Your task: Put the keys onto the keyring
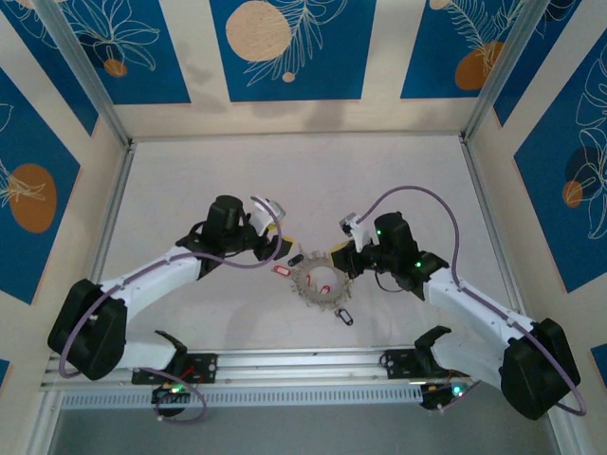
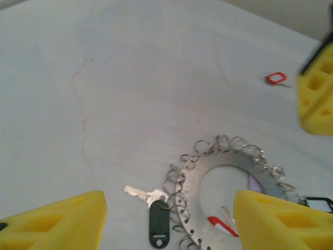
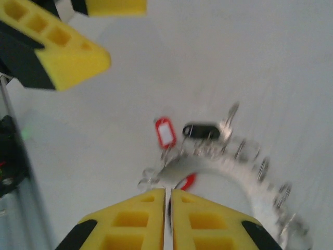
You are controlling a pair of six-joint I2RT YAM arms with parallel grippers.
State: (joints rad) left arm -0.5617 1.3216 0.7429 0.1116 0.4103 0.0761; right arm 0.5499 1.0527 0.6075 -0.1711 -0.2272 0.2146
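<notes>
Closed to a thin slit at the right gripper [image 3: 168,194], pads over the far-right rim of the keyring [image 3: 234,156]; not pinching it. Spread wide at the left gripper [image 2: 170,200], holding nothing, well above a black-tagged key [image 2: 158,224] hooked at the ring's far-left edge. Looks like hovering clear of the ring mid-table while lining up on a key. Next, probably: needs a loose key gripped, perhaps the red key [image 2: 276,78] lying clear of the ring on the table [image 2: 130,78], then threaded through a small loop. Fine work.

From above, shows both arms meeting over the ring, plus a black key [image 1: 345,316] at its near side. From the right wrist, shows a red tag [image 3: 165,131] just left of the ring.
</notes>
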